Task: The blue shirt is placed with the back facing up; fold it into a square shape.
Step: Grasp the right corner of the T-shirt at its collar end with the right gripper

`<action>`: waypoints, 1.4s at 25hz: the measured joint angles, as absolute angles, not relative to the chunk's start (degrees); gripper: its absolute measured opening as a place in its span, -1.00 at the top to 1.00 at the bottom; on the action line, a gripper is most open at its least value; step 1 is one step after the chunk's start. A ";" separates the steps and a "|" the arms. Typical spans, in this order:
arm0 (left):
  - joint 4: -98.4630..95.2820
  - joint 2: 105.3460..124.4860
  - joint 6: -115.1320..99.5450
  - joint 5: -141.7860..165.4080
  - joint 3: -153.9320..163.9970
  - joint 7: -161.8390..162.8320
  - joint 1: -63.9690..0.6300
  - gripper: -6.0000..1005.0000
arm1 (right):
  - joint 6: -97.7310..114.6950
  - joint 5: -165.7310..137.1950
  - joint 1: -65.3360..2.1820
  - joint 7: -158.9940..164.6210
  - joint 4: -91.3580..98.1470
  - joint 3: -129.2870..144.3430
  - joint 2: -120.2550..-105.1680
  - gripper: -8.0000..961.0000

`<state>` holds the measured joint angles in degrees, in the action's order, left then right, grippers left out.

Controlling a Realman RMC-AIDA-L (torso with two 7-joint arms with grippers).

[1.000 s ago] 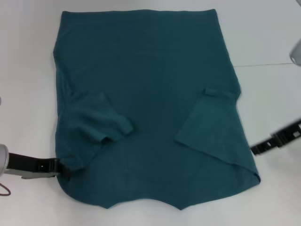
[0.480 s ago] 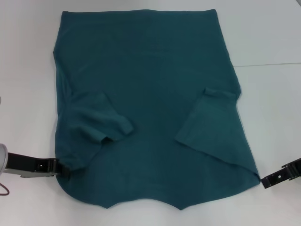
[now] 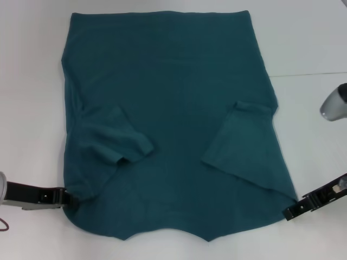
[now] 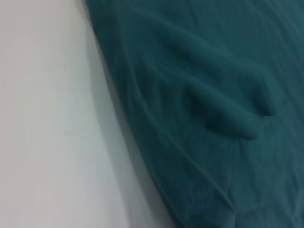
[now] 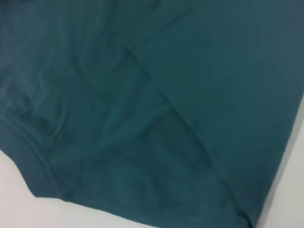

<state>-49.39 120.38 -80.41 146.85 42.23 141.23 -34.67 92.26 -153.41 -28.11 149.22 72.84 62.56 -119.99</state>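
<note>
With my left pincer (image 3: 68, 196) and right pincer (image 3: 287, 212) at the limp blue shirt's (image 3: 173, 108) near corners, grip unclear, I'd pinch the shoulder edge on the right.

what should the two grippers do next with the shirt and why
Probably close the right one on its near corner, then lift and carry that edge toward the far hem. The blue shirt lies flat on the table with both sleeves already folded in. The left gripper sits at its near left corner and the right gripper at its near right corner, so a half fold seems next.
</note>
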 joint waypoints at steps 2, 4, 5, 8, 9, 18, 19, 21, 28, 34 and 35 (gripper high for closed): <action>-49.40 120.39 -80.41 146.92 42.20 141.22 -34.58 0.90 | 91.95 -153.50 -28.66 149.43 71.54 63.47 -119.89 -0.79; -49.40 120.40 -80.42 146.93 42.19 141.19 -34.55 0.90 | 91.54 -154.16 -29.08 149.52 70.65 63.81 -119.89 -0.63; -49.40 120.41 -80.41 146.93 42.18 141.16 -34.55 0.90 | 91.25 -154.56 -29.24 149.68 70.42 63.92 -119.93 -0.55; -49.39 120.41 -80.42 146.88 42.18 141.10 -34.54 0.90 | 90.43 -155.13 -29.36 150.40 70.20 64.84 -120.03 -0.46; -49.39 120.41 -80.42 146.87 42.18 141.09 -34.54 0.90 | 90.23 -155.16 -29.36 150.63 70.18 65.25 -120.00 -0.47; -49.40 120.41 -80.42 146.87 42.19 141.06 -34.53 0.90 | 89.10 -155.22 -30.17 151.01 69.98 66.28 -119.96 -0.47; -49.39 120.41 -80.42 146.87 42.18 141.06 -34.53 0.90 | 89.00 -155.22 -30.39 151.03 69.73 66.46 -119.96 -0.47; -49.40 120.41 -80.43 146.87 42.19 141.06 -34.54 0.90 | 88.94 -155.24 -30.82 151.07 69.16 66.68 -119.96 -0.47; -49.40 120.37 -80.63 146.95 42.18 141.06 -34.54 0.90 | 88.81 -156.89 -31.87 151.18 67.98 67.14 -120.06 -0.46; -49.39 120.32 -80.63 146.95 42.10 141.06 -34.54 0.90 | 87.99 -157.34 -31.97 152.39 67.94 68.92 -119.98 -0.46; -49.39 120.32 -80.61 146.95 42.09 141.06 -34.54 0.90 | 87.93 -157.34 -32.06 152.40 67.88 69.19 -120.00 -0.46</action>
<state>-49.39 120.32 -80.61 146.95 42.09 141.06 -34.54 87.93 -157.34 -32.06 152.40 67.88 69.19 -120.00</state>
